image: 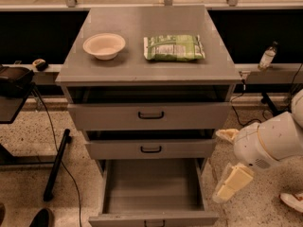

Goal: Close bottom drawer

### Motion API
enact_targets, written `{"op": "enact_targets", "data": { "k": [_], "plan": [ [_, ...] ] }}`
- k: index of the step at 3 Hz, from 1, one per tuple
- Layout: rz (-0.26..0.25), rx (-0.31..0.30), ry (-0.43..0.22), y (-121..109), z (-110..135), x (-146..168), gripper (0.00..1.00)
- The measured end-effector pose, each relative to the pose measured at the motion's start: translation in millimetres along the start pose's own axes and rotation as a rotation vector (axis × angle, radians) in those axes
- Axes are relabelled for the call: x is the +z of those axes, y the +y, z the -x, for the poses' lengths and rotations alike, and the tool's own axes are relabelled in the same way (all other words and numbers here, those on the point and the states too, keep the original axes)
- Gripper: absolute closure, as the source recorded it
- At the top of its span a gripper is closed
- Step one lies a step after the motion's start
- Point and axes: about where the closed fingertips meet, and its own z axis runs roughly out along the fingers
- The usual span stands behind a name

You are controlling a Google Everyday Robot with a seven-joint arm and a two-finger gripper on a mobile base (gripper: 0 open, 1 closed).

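Observation:
The bottom drawer [152, 188] is the lowest of the grey cabinet's three drawers. It is pulled far out, showing a plain grey inside, and its front panel [154, 219] with a small black handle sits at the lower edge of the view. My gripper [230, 186], cream-coloured on a white arm [267, 143], hangs just right of the drawer's right side wall, a little above the floor. It is not touching the drawer.
The top drawer [150, 115] and middle drawer [150, 149] stand slightly out. A bowl [104, 45] and a green packet [173, 48] lie on the cabinet top. A black stand [56, 167] with cables is at left, and a shoe [293, 201] at right.

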Motion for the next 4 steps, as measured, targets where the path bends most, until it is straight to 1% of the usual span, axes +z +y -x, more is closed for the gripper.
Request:
{"op": "enact_targets", "data": {
  "k": [1, 2, 3, 4],
  "plan": [
    [0.04, 0.017, -0.205, 10.6, -0.5, 58.7, 0.0],
    [0.107, 0.011, -0.378, 38.8, -13.6, 125.7, 0.0],
    [0.17, -0.106, -0.393, 47.8, -34.0, 149.2, 0.0],
    [0.2, -0.112, -0.407, 55.9, -33.2, 148.9, 0.0]
  ]
}}
